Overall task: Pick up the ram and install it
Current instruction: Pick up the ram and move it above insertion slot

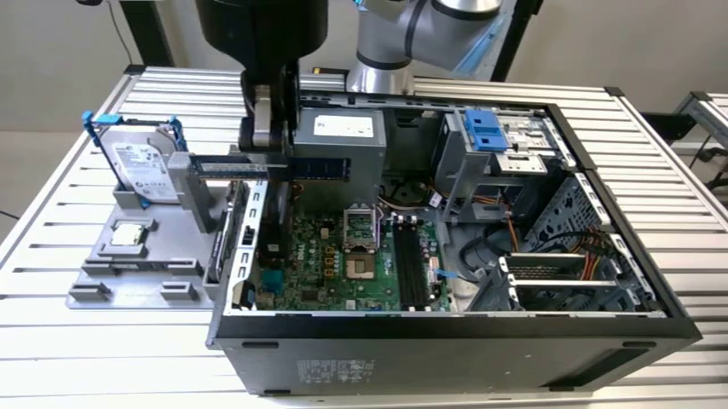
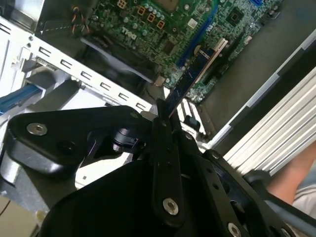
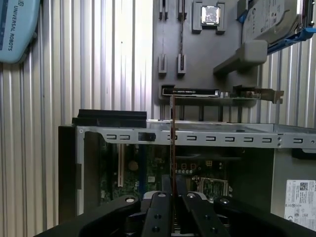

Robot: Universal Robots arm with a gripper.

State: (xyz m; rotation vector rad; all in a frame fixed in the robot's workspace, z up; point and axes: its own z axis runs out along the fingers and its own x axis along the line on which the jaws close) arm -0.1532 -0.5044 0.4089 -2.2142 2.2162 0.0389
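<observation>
Above the open computer case, the ram juts from jaws apparently clamped on its end.

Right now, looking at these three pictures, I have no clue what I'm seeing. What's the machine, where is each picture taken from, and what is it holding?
It is a robot arm with a black gripper. One picture comes from a camera off the arm; two come from cameras riding at its wrist. On the slatted table stands an open computer case, beside it a grey holder with a hard drive and a processor chip. The gripper is shut on the ram, a thin circuit-board stick, over the case.
</observation>
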